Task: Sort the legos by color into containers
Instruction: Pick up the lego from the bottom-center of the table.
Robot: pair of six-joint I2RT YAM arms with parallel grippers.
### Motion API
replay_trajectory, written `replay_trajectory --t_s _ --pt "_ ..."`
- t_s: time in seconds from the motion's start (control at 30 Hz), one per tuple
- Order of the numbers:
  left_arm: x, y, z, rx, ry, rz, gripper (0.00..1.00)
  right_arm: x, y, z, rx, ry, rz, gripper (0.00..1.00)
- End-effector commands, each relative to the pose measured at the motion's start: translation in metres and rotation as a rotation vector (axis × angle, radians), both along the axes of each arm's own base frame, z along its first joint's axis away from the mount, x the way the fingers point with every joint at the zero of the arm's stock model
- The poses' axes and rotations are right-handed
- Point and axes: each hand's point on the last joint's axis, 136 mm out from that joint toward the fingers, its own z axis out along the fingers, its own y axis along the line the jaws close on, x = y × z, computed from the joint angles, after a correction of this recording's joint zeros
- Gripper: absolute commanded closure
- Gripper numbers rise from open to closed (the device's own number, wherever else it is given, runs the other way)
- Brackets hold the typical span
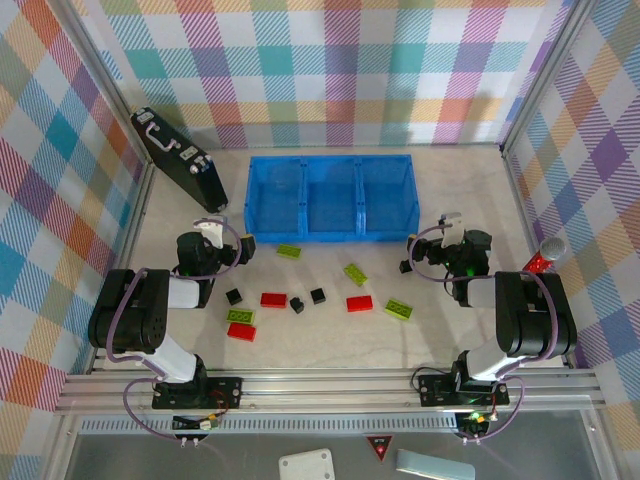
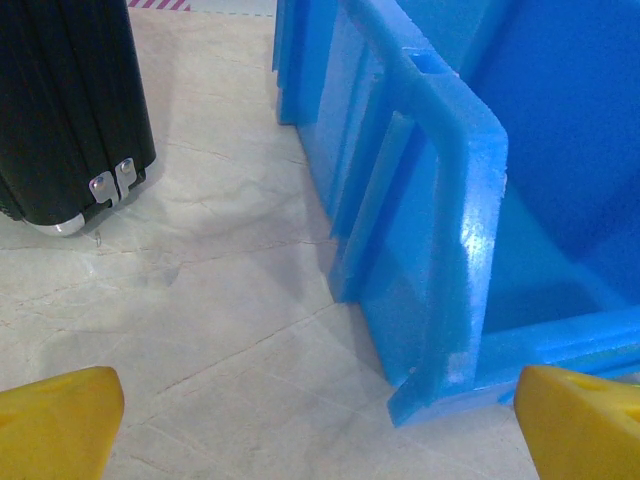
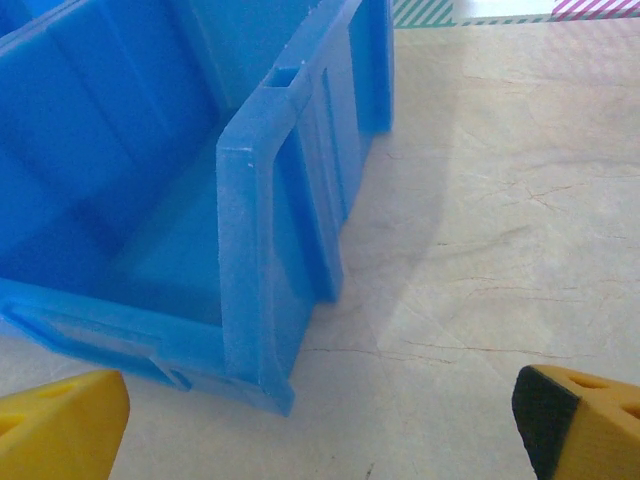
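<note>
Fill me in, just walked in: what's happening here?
Two robot arms face a Lego sorting job, not yet begun. The left pincer and right pincer hang open and empty at the near corners of the blue tray. Green bricks, red bricks and black bricks lie on the table before it; its three compartments look empty.

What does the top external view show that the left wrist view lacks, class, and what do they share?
Top external adds: lime-green, red and black legos scattered on the table on the near side of the tray, all three compartments, both arms, and a red cylinder at the right.
Left wrist adds: the open left gripper with its yellow fingertips, and the ribs on the tray's corner.
Shared: blue tray, black case, pale table.
</note>
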Motion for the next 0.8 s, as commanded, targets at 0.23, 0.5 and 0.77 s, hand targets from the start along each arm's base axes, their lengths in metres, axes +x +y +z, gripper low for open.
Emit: replay_trajectory --t_s 0.23,0.5,0.77 --pt "0.000 0.009 0.010 0.009 -0.029 0.047 0.00 0.003 -0.003 0.025 0.005 -0.040 -0.021 0.01" --pt "0.000 0.010 0.021 0.010 -0.014 0.052 0.00 -0.004 -0.003 0.036 0.011 -0.034 -0.030 0.01" --pt "-0.002 0.020 0.035 0.020 0.023 0.122 0.00 -0.016 0.000 0.035 -0.002 0.067 -0.025 0.02"
